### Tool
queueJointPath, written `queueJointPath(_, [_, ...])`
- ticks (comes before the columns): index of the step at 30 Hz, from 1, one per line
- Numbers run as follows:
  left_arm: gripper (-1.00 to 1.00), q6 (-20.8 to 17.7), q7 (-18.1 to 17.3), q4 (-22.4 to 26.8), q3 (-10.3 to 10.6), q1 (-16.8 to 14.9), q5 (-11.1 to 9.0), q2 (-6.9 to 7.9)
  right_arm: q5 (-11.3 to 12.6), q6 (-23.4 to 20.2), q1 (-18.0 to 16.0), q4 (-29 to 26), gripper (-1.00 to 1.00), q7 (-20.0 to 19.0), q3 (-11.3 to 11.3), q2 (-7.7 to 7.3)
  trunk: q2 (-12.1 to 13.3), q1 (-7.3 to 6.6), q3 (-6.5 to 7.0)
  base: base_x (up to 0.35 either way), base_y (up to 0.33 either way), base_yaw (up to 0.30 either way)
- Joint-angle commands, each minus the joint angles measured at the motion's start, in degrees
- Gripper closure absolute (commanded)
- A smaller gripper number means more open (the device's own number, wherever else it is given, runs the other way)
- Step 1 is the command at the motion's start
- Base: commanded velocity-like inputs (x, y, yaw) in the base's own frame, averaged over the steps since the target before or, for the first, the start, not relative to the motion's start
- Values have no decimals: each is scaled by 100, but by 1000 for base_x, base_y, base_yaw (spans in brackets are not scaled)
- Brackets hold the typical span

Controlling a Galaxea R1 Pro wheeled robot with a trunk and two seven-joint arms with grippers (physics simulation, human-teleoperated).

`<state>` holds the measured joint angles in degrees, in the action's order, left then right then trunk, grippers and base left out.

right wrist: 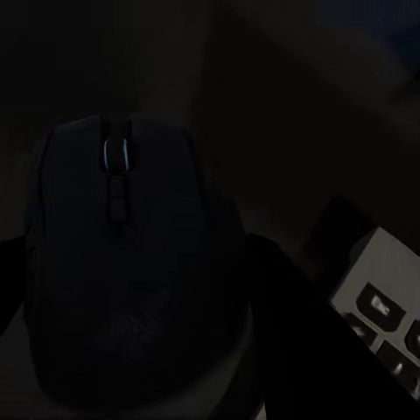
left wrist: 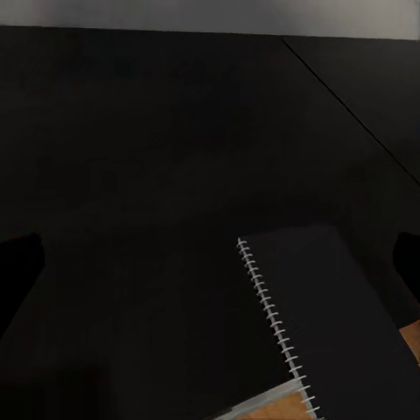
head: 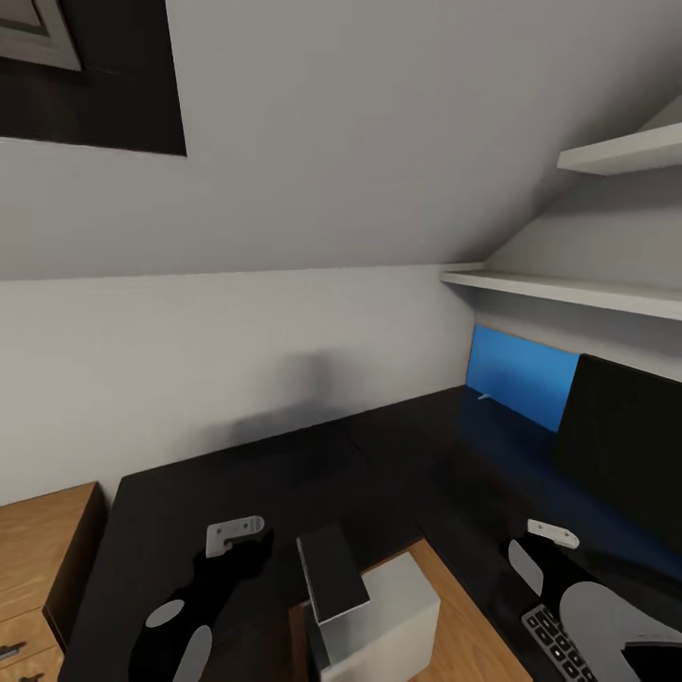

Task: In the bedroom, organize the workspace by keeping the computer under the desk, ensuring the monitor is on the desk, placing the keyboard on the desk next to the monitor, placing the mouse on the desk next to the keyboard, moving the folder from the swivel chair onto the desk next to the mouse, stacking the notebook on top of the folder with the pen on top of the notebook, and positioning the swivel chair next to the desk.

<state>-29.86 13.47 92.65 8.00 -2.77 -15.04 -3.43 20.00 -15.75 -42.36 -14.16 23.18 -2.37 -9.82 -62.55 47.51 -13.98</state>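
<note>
My right gripper [head: 536, 554] hangs low over the black desk [head: 284, 483] at the right, just beyond the keyboard [head: 559, 646]. It is shut on the dark mouse [right wrist: 122, 262], whose scroll wheel faces the wrist camera, with black keyboard keys [right wrist: 385, 324] beside it. A black upright panel [head: 625, 455], apparently the monitor, stands at the far right, with a blue surface [head: 521, 379] behind it. My left gripper [head: 239, 542] is open above the desk, its fingers [left wrist: 17, 271] wide apart. Just to the right of it lies the dark spiral notebook [left wrist: 324, 306].
A dark grey slab [head: 332, 568] rests on a white box [head: 384, 616] over a wooden surface [head: 459, 616] at the bottom centre. A wooden drawer unit [head: 38, 549] stands left of the desk. Two white shelves [head: 568, 289] jut from the right wall under the sloped ceiling.
</note>
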Motion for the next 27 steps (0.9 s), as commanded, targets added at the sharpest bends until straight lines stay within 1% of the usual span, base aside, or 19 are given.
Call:
queueJointPath(1, [-100,-20,53,8,7,-5,-61,0,38,-33,-4,-15,100,36,-27,-3,-47,23,-26,0,0,0])
queueJointPath(21, [-100,-11,59,8,8,-5,-60,-1,31,-25,-1,-17,100,37,-27,-3,-849,462,-385,0,0,0])
queueJointPath(22, [-100,-11,59,8,5,-5,-59,0,31,-25,-1,-12,100,37,-27,0,-849,462,-385,0,0,0])
queueJointPath(23, [-100,-15,59,8,2,-5,-60,0,29,-24,-2,-11,-100,36,-27,3,-849,462,-385,0,0,0])
queueJointPath(27, [-100,-25,59,8,0,-5,-60,0,-21,-24,0,-16,-100,30,-28,6,-849,462,-385,0,0,0])
